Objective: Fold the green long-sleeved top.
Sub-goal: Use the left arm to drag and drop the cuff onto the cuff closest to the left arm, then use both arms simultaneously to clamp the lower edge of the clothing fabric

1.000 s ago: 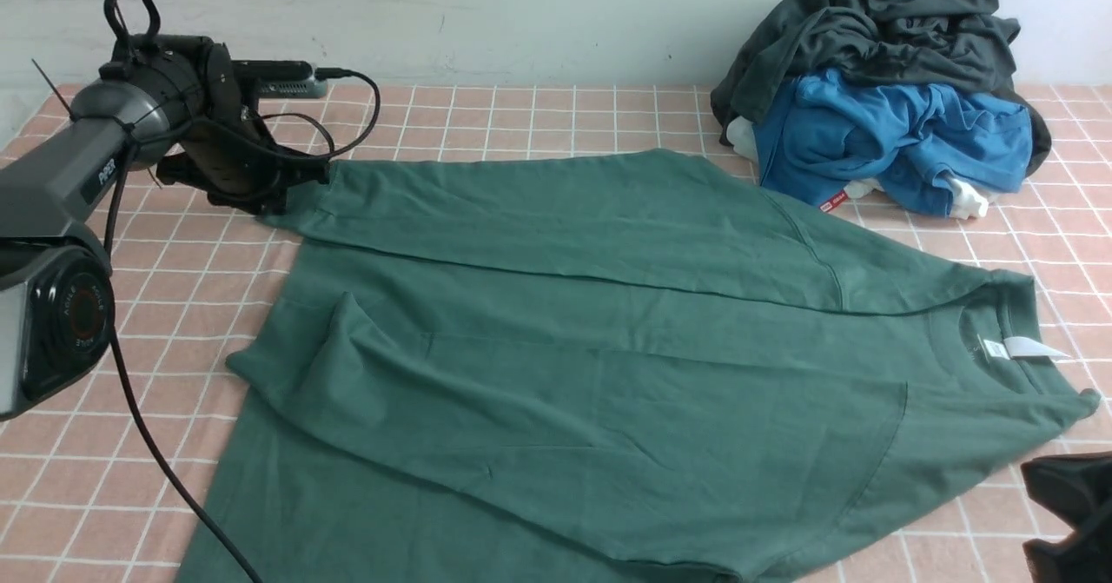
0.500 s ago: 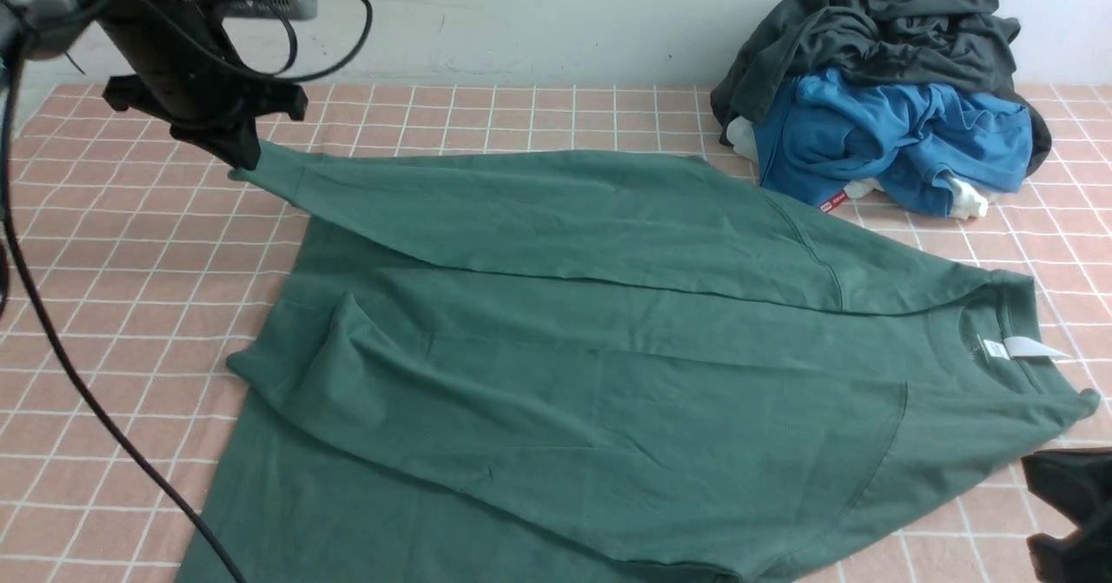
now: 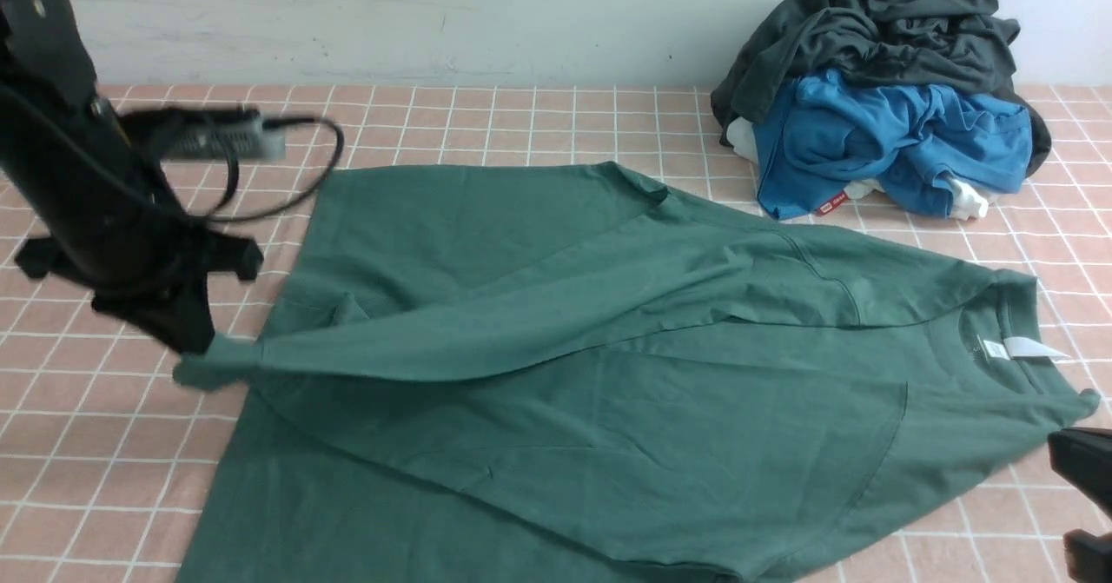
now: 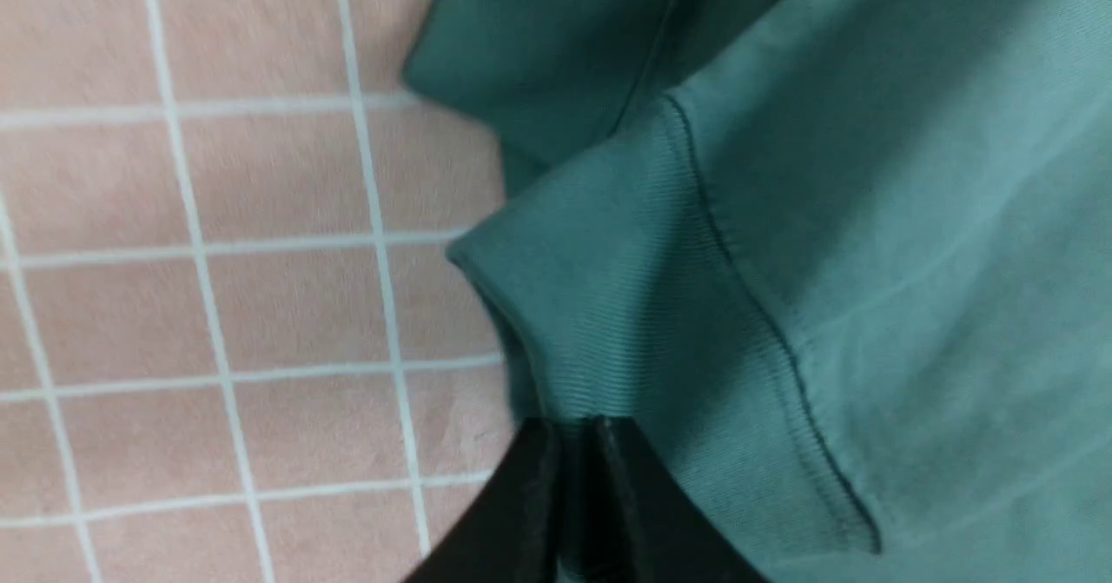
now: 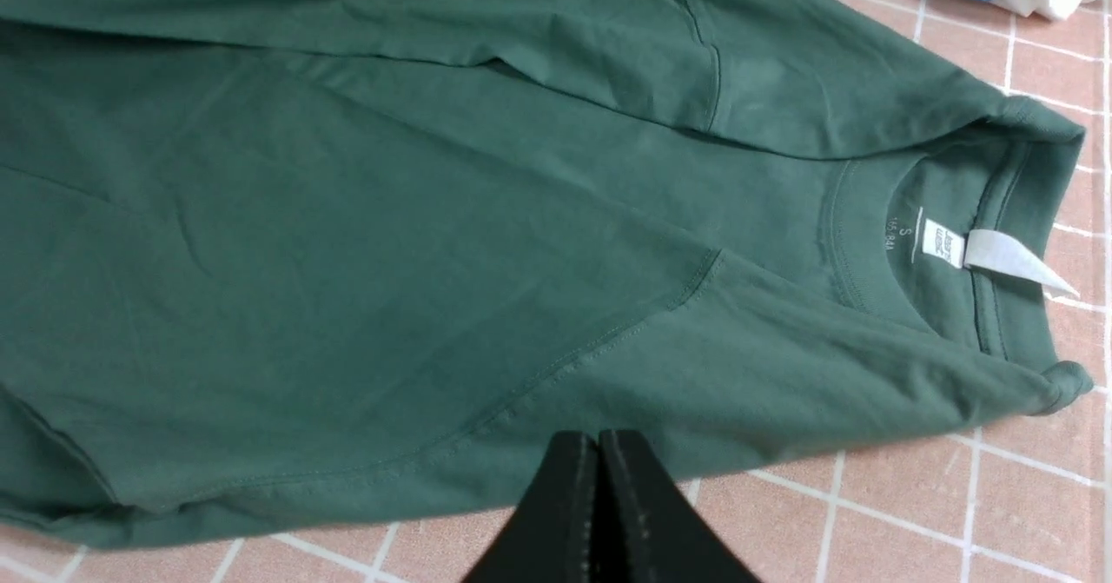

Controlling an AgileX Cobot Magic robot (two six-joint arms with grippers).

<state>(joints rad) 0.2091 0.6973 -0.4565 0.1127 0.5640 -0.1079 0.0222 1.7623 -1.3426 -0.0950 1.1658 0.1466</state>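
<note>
The green long-sleeved top [image 3: 608,427] lies spread on the table, its neck with the white label [image 3: 1018,347] to the right. My left gripper [image 3: 196,346] is shut on the ribbed cuff [image 4: 625,305] of the far sleeve [image 3: 486,331]. That sleeve hangs stretched from the shoulder across the body toward the left edge. In the left wrist view the jaws [image 4: 573,431] pinch the cuff's edge above the tablecloth. My right gripper [image 3: 1086,496] is shut and empty at the near right, just off the top's near sleeve [image 5: 782,374]; its tips [image 5: 597,437] touch nothing.
A pile of clothes sits at the far right by the wall: a charcoal-grey garment [image 3: 877,18] on top of a bright blue one [image 3: 877,131]. The pink checked tablecloth [image 3: 521,118] covers the table. The left arm's cable [image 3: 287,192] loops near the top's far edge.
My left gripper has lifted the sleeve cuff from the far left and swung it toward me; the sleeve now runs diagonally over the body. The right gripper has barely moved.
</note>
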